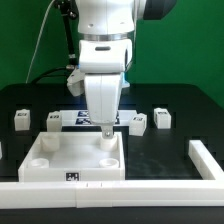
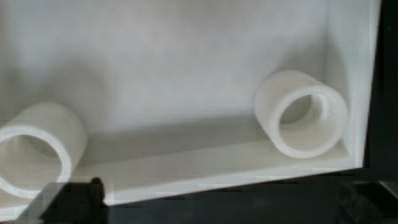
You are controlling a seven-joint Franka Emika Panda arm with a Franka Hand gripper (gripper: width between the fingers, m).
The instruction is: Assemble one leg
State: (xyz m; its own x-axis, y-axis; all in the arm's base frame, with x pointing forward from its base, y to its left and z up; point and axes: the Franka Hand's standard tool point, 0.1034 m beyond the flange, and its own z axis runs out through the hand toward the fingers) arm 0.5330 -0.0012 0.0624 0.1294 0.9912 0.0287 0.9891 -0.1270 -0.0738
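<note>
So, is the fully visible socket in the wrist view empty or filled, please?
Empty: the socket shows as an open ring with nothing inside.

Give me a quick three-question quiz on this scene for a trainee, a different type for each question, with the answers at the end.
1. True or false: both round sockets seen in the wrist view are empty.
2. In the exterior view the gripper hangs over: A the white tray; B the marker board; C the front rail.
3. How many legs stand on the exterior view's right of the arm?
Key: 1 true; 2 A; 3 two.
</note>
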